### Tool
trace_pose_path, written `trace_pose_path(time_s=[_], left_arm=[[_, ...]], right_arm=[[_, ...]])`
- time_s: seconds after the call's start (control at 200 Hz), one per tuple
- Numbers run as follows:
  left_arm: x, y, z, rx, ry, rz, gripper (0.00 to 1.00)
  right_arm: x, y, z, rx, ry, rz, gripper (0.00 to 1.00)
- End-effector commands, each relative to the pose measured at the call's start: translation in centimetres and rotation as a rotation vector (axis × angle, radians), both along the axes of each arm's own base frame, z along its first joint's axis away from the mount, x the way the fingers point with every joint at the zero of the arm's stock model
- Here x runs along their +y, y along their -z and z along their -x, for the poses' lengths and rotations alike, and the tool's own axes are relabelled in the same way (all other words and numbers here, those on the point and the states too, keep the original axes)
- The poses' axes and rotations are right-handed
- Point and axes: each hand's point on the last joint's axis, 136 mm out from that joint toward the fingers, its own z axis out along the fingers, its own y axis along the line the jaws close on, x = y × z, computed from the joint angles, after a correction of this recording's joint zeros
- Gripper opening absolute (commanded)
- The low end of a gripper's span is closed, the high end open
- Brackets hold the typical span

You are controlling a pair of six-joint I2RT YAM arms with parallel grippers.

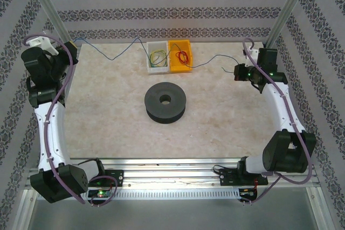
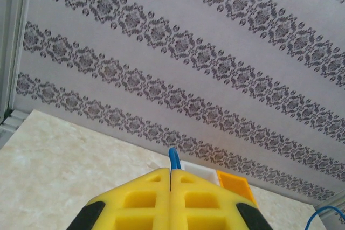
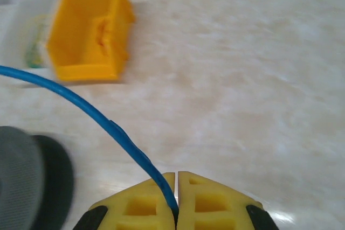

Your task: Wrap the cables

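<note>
Your left gripper (image 2: 171,179) clamped on the blue cable (image 2: 172,157), a short tip poking out, your right gripper (image 3: 176,187) pinching it too, black spool (image 3: 29,181) cut off, orange bin (image 3: 89,30) blurred

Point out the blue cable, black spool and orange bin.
blue cable (image 3: 116,130): right wrist view, middle of the strand.
black spool (image 1: 154,100): top external view, top face beside the hole.
orange bin (image 1: 180,69): top external view, near wall.
</note>
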Motion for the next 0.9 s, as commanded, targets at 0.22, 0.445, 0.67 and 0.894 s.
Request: trace_pose_path(time_s=[0.22,0.445,0.67,0.894], left_arm=[[2.8,-2.9,1.3,0.076,-0.144,-0.037,0.00],[4.0,-4.2,1.3,0.030,-0.199,-0.099,0.00],[5.7,-6.6,2.3,0.000,-0.264,-0.112,0.00],[8.0,-8.0,3.8,-0.019,-0.322,-0.106,0.00]], right_arm=[[-9.4,1.5,1.4,0.208,0.375,0.338,0.00],[-9.2,4.0,0.9,0.238,0.327,0.460,0.00],[-9.6,6.3,2.4,0.268,0.325,0.493,0.00],[-10.3,8.8,3.7,0.313,0.343,0.478,0.00]])
